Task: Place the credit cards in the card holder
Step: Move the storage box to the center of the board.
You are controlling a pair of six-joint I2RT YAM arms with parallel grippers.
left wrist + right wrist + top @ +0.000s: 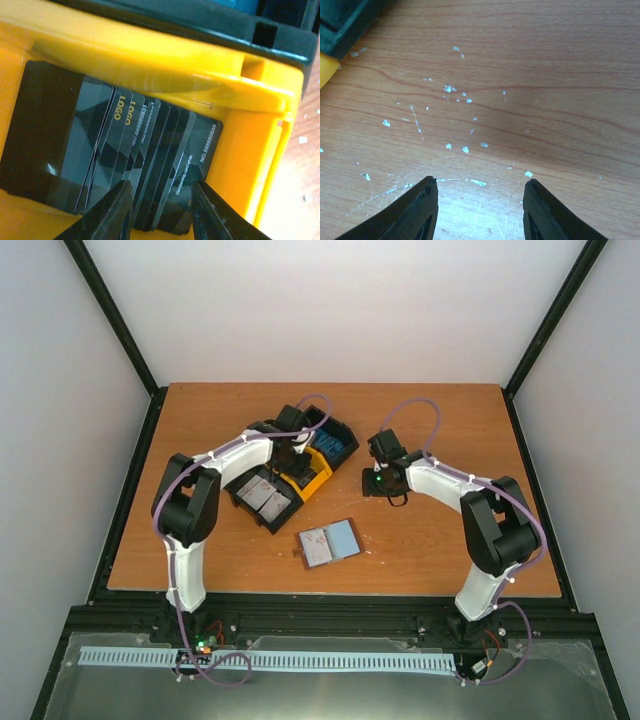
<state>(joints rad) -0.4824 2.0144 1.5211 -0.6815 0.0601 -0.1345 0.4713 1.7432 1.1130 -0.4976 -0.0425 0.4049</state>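
A brown wooden surface (pixel 430 420) fills the middle of the overhead view. The left arm (pixel 190 505) bends in from the near left edge and reaches over a tray. The right arm (pixel 495 520) bends in from the near right and ends over bare wood just right of the tray.

The tray (pixel 320 477) lies at a slant left of centre. It has three compartments in a row, black at both ends and yellow in the middle. The wallet (pixel 328 543) lies open and flat on the wood in front of the tray, nearer the arm bases, apart from both arms, its pale blue-grey inside facing up.

The grey cards (pixel 265 495) sit in the near black compartment and the blue cards (pixel 335 445) in the far one. The dark cards (pixel 75 135) are fanned, overlapping one another, in the yellow compartment, with gold and white lettering on some.

The left claw (pixel 161 183) is down at that fan. Its black fingers (pixel 112 210) stand apart with the edges of several dark cards between them; whether they pinch them I cannot tell. The right claw (pixel 480 180) is partly open above the wood, holding nothing.

Small white flecks (pixel 449 89) and fine scratches mark the wood under it.
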